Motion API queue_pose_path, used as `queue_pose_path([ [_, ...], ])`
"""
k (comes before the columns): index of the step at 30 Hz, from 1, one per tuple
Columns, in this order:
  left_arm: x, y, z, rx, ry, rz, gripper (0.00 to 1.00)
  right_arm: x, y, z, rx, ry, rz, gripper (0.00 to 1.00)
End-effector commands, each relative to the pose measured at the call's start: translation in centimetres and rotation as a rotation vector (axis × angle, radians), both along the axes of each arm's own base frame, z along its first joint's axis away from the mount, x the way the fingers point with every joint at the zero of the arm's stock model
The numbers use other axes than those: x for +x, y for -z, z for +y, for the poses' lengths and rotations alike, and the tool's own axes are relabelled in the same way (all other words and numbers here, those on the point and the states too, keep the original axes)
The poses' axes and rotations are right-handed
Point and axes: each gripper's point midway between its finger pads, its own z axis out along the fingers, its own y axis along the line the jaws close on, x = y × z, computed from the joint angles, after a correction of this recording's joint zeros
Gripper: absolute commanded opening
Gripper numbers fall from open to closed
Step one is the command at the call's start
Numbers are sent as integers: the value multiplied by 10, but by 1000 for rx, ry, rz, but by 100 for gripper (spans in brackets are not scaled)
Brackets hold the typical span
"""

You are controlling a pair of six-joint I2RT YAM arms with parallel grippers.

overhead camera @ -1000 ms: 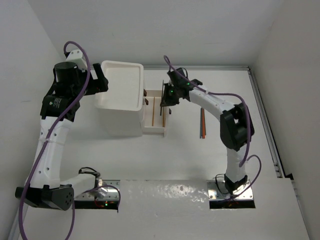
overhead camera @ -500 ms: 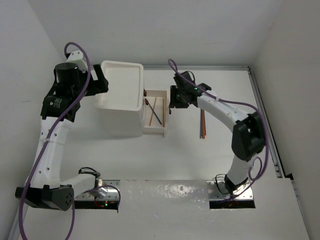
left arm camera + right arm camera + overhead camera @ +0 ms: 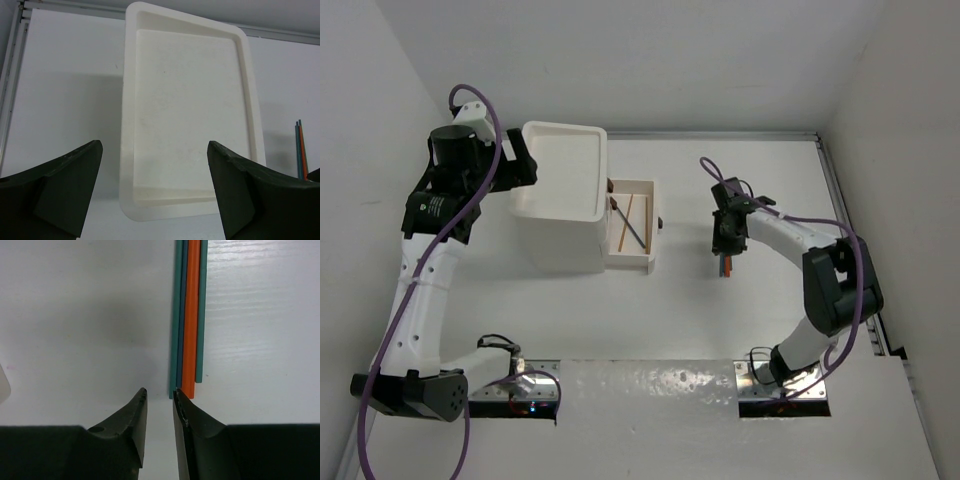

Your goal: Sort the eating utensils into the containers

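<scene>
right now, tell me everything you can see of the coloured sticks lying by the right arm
The sticks are thin, straight and plastic-looking: two teal, one blue, one wider orange. They lie flat, parallel and pressed together on the white table, their ends just ahead of the narrowly parted fingers of the right gripper; contact is unclear.

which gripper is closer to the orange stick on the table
Right. The right gripper is at the end of the orange stick; the left gripper is far off, beside the white tray top.
</scene>
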Motion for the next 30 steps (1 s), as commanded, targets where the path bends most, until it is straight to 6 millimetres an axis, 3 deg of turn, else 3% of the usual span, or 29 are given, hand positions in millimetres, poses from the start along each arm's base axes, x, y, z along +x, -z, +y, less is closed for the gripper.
queue_pose_path([
  [1,-3,-13,-7,-19,18,-51,84,12,3,1,2,0,-43,26],
  [15,-9,-14,-5,-16,14,-51,84,13,37,-7,-16,26,19,20],
  [30,-8,-11,-5,-16,15,-45,84,-3,62,-9,-21,-1,100,17],
])
